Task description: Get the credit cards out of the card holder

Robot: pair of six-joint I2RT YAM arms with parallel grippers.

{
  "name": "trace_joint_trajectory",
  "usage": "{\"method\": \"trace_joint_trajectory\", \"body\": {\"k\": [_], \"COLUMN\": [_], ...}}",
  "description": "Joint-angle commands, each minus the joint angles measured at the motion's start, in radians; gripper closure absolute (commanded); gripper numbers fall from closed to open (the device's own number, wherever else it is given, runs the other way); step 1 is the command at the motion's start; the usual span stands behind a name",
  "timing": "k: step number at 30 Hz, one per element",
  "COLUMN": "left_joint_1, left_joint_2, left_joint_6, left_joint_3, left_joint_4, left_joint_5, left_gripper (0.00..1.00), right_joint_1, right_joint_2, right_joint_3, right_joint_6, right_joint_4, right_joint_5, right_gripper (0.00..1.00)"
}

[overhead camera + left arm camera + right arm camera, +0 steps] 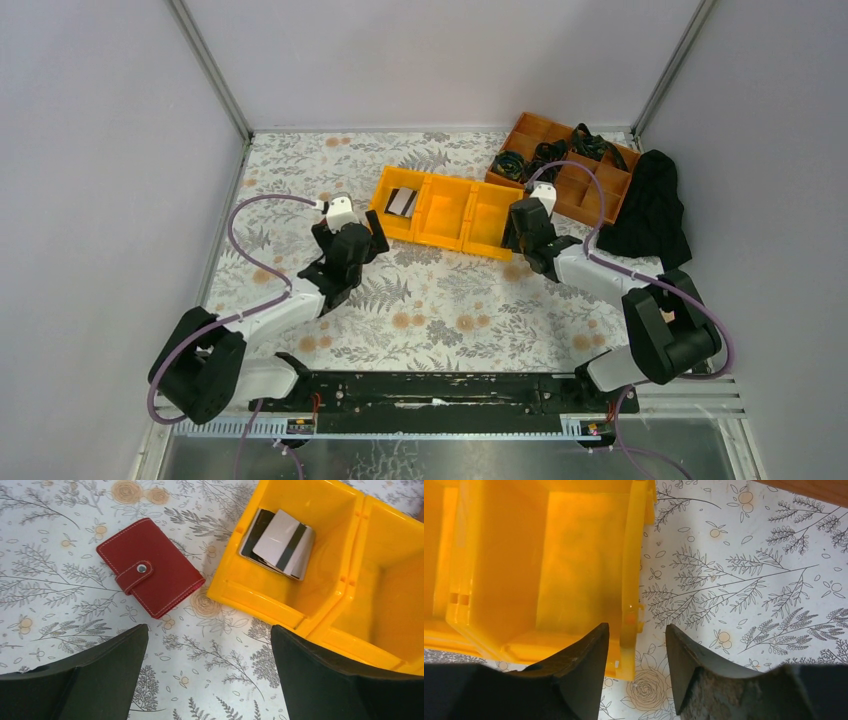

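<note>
The red card holder (pixel 150 572) lies closed, its snap strap fastened, on the floral table just left of the yellow bin (pixel 260 597). It does not show in the top view. Grey-white and black credit cards (pixel 282 542) lie stacked in the bin's left compartment, also seen from above (pixel 402 202). My left gripper (pixel 208 629) is open and empty, hovering near the holder and the bin's left end (pixel 372 240). My right gripper (pixel 636 627) is half open and closing at the bin's right end (pixel 515 232), its jaws on either side of the bin's right wall (pixel 631 580).
A brown wooden divided tray (pixel 570 165) with black cables stands at the back right. A black cloth (pixel 650 210) lies beside it. The yellow bin's middle compartment (pixel 447 210) and right compartment (pixel 490 218) hold nothing. Grey walls enclose the table.
</note>
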Motion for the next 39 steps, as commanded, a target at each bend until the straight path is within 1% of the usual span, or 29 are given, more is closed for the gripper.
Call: {"method": "trace_joint_trajectory", "body": {"k": [1,2,4,7,9,12,15,17,18,19,21,22,23,24,26,29,30,31,33,35,37,38,39], "left_joint_1": [-0.002,-0.002,-0.001,-0.001,-0.001,-0.001,-0.001,-0.001,-0.001,-0.001,-0.001,-0.002,-0.001,-0.002,-0.002,-0.001,-0.002,-0.002,-0.002,-0.001,-0.001,-0.002,-0.001], "left_joint_2": [0.031,0.035,0.031,0.018,0.015,0.019,0.018,0.017,0.017,0.018,0.022,0.027,0.032,0.037,0.048,0.092,0.121,0.153,0.227,0.307,0.374,0.385,0.387], "left_joint_6": [-0.007,-0.014,-0.012,-0.002,0.002,-0.002,0.0,0.002,0.002,0.003,0.003,0.005,0.005,0.01,0.026,0.086,0.107,0.129,0.16,0.21,0.242,0.249,0.252], "left_joint_3": [0.014,0.023,0.033,0.013,0.007,0.005,-0.003,-0.008,-0.011,-0.013,-0.013,-0.013,-0.011,-0.012,-0.018,-0.019,-0.004,0.028,0.114,0.208,0.281,0.302,0.301], "left_joint_4": [0.075,0.053,0.03,0.063,0.073,0.074,0.09,0.1,0.109,0.116,0.122,0.122,0.124,0.13,0.16,0.25,0.253,0.242,0.187,0.13,0.083,0.079,0.089], "left_joint_5": [-0.135,-0.149,-0.148,-0.132,-0.127,-0.138,-0.129,-0.11,-0.098,-0.09,-0.079,-0.075,-0.073,-0.066,-0.044,0.026,0.052,0.067,0.073,0.058,0.032,0.015,0.009], "left_gripper": [0.0,0.0,0.0,0.0,0.0,0.0,0.0,0.0,0.0,0.0,0.0,0.0,0.0,0.0,0.0,0.0,0.02,0.08,0.11,0.23,0.39,0.43,0.44], "right_joint_1": [0.01,0.011,0.011,0.011,0.01,0.011,0.011,0.011,0.01,0.01,0.011,0.011,0.012,0.01,0.011,0.011,0.012,0.012,0.01,0.01,0.01,0.011,0.011], "right_joint_2": [0.038,0.045,0.049,0.049,0.054,0.056,0.032,0.02,0.015,0.013,0.007,0.003,-0.003,-0.014,-0.045,-0.116,-0.141,-0.165,-0.201,-0.217,-0.218,-0.218,-0.216], "right_joint_3": [0.026,0.031,0.033,0.037,0.049,0.068,0.052,0.042,0.039,0.038,0.035,0.032,0.026,0.022,-0.001,-0.06,-0.083,-0.105,-0.141,-0.158,-0.156,-0.152,-0.148], "right_joint_6": [-0.002,0.002,0.006,0.011,0.025,0.043,0.049,0.049,0.052,0.054,0.06,0.06,0.061,0.063,0.065,0.064,0.062,0.057,0.044,0.036,0.033,0.032,0.033], "right_joint_4": [0.008,0.002,-0.006,-0.02,-0.055,-0.096,-0.093,-0.08,-0.079,-0.079,-0.082,-0.077,-0.069,-0.063,-0.034,0.032,0.059,0.083,0.128,0.146,0.142,0.136,0.133], "right_joint_5": [0.055,0.064,0.086,0.129,0.177,0.233,0.259,0.262,0.27,0.281,0.3,0.301,0.299,0.299,0.3,0.296,0.292,0.288,0.273,0.267,0.271,0.272,0.274], "right_gripper": [0.48,0.51,0.6,0.8,0.88,0.91,0.91,0.86,0.82,0.74,0.49,0.41,0.37,0.35,0.35,0.35,0.36,0.36,0.37,0.37,0.37,0.37,0.37]}}
